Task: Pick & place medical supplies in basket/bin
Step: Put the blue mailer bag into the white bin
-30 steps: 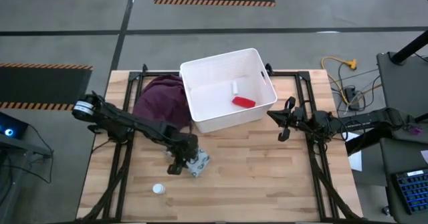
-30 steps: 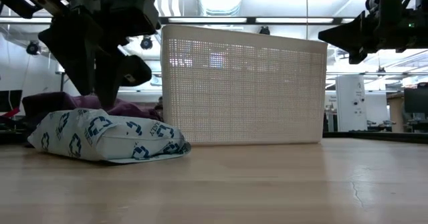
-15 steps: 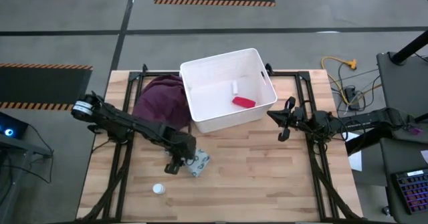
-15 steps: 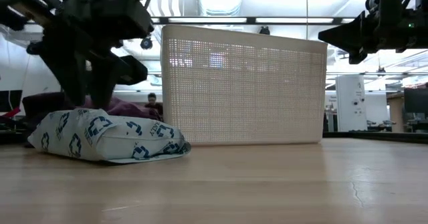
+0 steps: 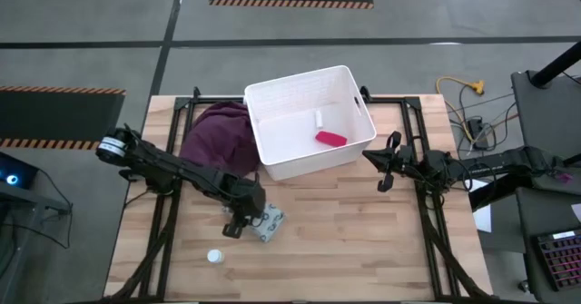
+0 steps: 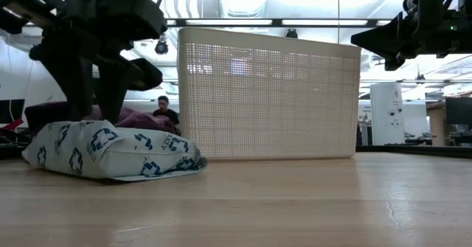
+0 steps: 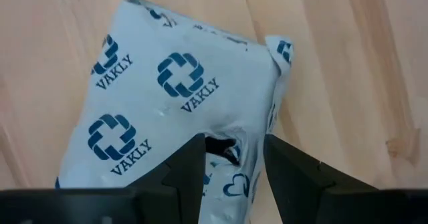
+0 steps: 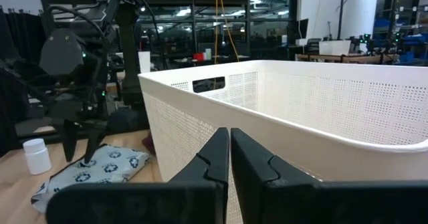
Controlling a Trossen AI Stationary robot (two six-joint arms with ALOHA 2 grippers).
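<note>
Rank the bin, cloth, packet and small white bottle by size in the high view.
1. Bin
2. Cloth
3. Packet, under the left tool
4. Bottle
All are on the same table, so nearness hardly skews this.

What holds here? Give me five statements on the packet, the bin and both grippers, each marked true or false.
1. The red oblong piece lies inside the white bin. True.
2. The left gripper is pinching the printed packet. True; its fingers close on a raised fold of the wrapper.
3. The small white bottle is already in the bin. False; it stands on the table near the front edge.
4. The right gripper holds the white short cylinder. False; it hangs shut and empty beside the bin, and the cylinder lies in the bin.
5. The maroon cloth lies to the right of the bin. False; it lies on its left.
</note>
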